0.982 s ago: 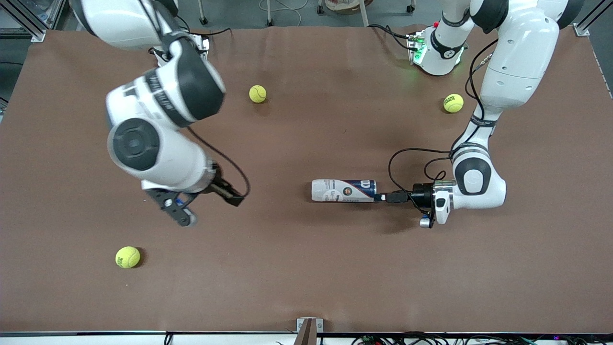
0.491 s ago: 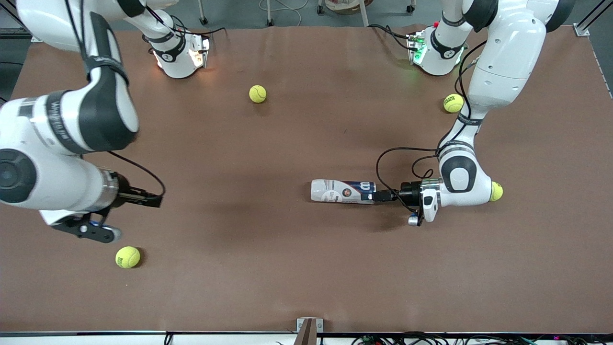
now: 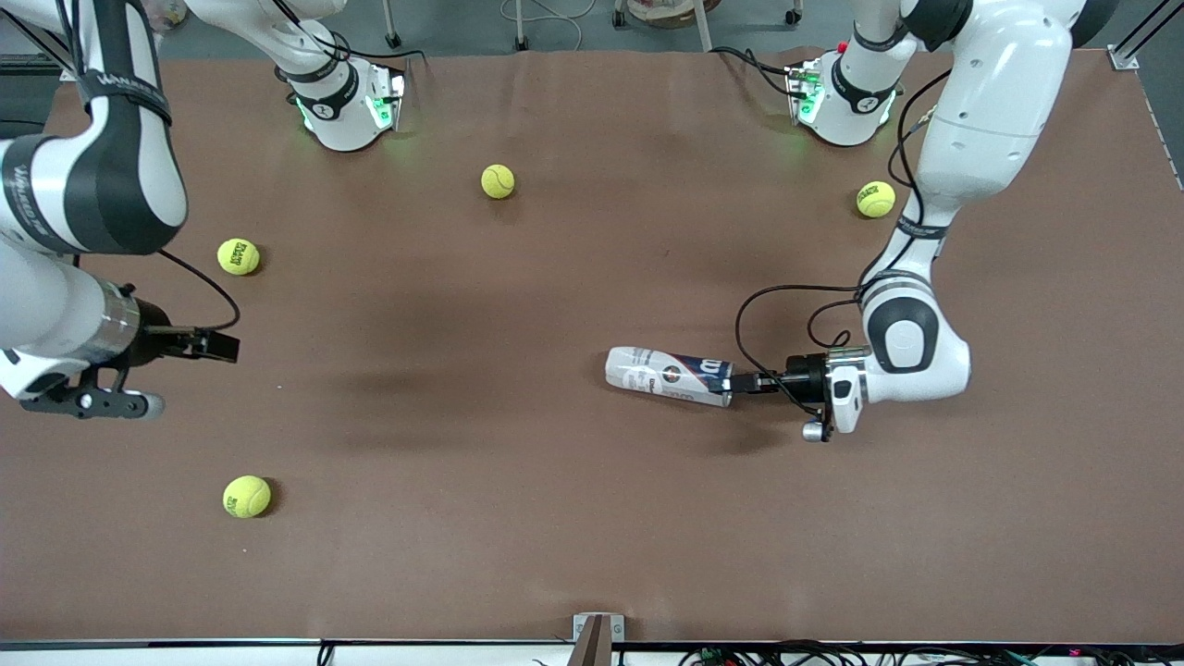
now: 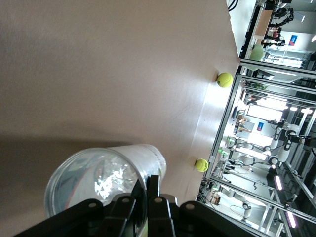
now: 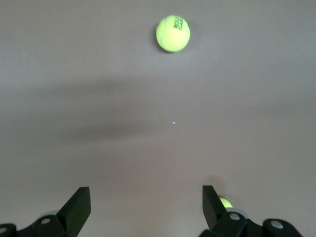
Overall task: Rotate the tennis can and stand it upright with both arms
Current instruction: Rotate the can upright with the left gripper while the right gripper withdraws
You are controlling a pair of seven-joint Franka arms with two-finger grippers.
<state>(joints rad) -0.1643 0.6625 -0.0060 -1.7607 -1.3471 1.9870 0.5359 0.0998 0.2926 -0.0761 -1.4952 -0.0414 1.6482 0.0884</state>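
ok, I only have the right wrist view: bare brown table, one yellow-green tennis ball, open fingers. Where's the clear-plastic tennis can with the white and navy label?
Observer: The clear-plastic tennis can lies on its side mid-table, toward the left arm's end. It is not upright.
Operator: Anyone holding it?
Observer: Yes. The left gripper is shut on the can, pinching the wall at its open end; the left wrist view shows that.
Operator: How far off is my gripper?
Observer: The right gripper is open over the right arm's end of the table, well apart from the can.
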